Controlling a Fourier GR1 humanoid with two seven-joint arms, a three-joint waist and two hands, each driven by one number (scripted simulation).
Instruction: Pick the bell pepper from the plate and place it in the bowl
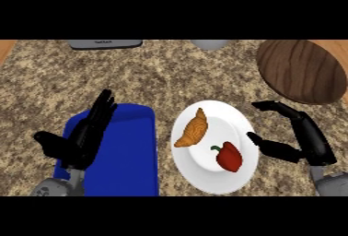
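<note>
Because the red bell pepper [229, 156] lies on the near right part of the white plate [231, 117], I keep my right hand [299, 138] just beside it, wide open for grasping, while my left hand [78, 138] rests open above the blue tray [129, 152].

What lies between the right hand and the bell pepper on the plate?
In the head view, only bare white plate rim separates the right hand from the bell pepper; the croissant lies farther left.
</note>
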